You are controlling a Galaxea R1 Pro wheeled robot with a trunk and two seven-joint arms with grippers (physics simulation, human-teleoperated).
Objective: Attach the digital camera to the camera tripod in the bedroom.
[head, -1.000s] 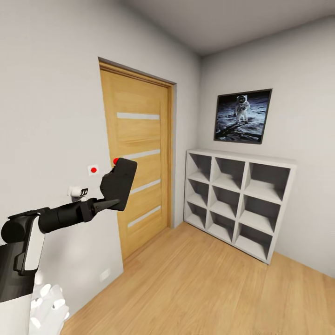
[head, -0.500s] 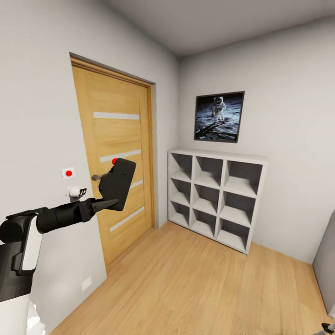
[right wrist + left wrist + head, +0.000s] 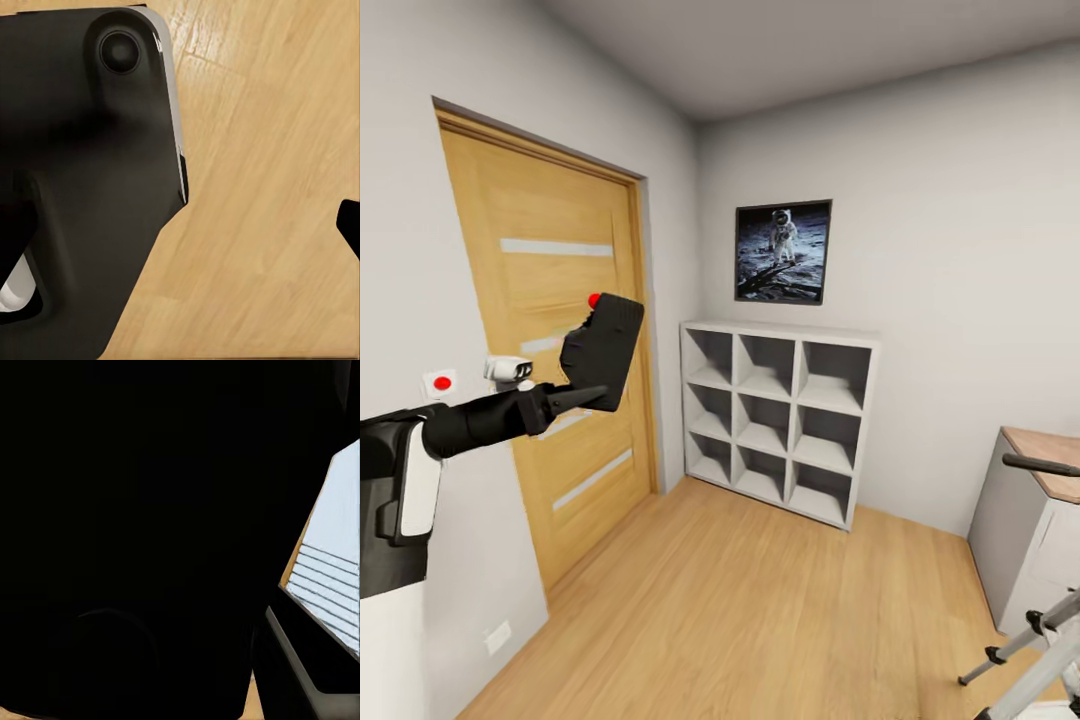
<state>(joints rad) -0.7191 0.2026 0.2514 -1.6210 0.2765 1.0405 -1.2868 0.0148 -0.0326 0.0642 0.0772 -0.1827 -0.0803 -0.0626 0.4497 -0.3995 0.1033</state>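
Observation:
My left gripper [image 3: 573, 396] is held out at chest height in front of the oak door [image 3: 550, 330], shut on the digital camera [image 3: 600, 350], a black box with a red button on top. In the left wrist view the camera's dark body [image 3: 135, 525] sits right against the lens. Silver legs of the camera tripod [image 3: 1028, 650] with black joints reach into the head view at the lower right, and a black handle [image 3: 1040, 464] sticks out above them. In the right wrist view a dark fingertip [image 3: 349, 225] shows at the edge over the wood floor.
White cube shelves [image 3: 775, 415] stand against the far wall under a framed astronaut picture [image 3: 783, 251]. A grey cabinet with a wooden top [image 3: 1025, 520] stands at the right. Light wood plank floor [image 3: 760, 600] spreads between door, shelves and tripod. My dark base [image 3: 82, 172] shows below the right wrist.
The whole view has swung to the right, so the door and shelves sit further left. The cabinet and tripod legs have come into view. The left gripper still holds the camera.

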